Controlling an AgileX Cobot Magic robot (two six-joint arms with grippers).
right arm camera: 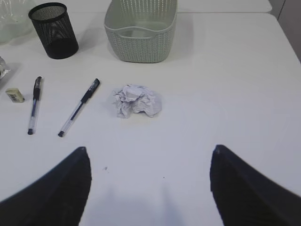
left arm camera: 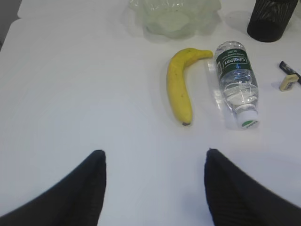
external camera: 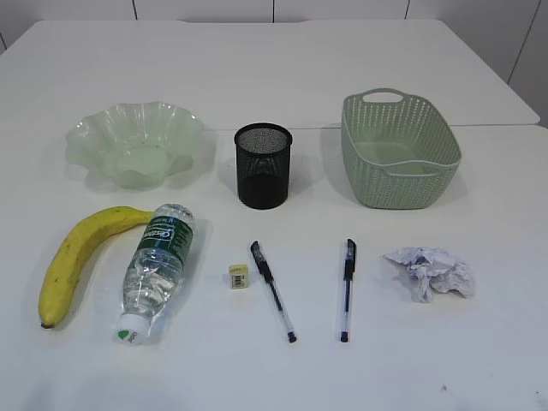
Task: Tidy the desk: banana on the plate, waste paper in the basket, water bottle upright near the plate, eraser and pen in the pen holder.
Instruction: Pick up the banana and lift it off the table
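A yellow banana (external camera: 73, 257) lies at the front left beside a water bottle (external camera: 160, 267) on its side; both show in the left wrist view, banana (left arm camera: 179, 84) and bottle (left arm camera: 236, 81). The wavy glass plate (external camera: 137, 142) is behind them. A black mesh pen holder (external camera: 263, 164) and a green basket (external camera: 399, 150) stand further right. A small eraser (external camera: 238, 275), two pens (external camera: 273, 290) (external camera: 347, 288) and crumpled paper (external camera: 431, 271) lie in front. My left gripper (left arm camera: 153, 153) and right gripper (right arm camera: 149, 149) are open, empty, near the front edge.
The white table (external camera: 274, 68) stretches far back behind the objects. A seam between two tabletops runs across the table behind the basket. In the right wrist view the paper (right arm camera: 136, 100) lies ahead of the jaws, the basket (right arm camera: 141, 33) beyond it.
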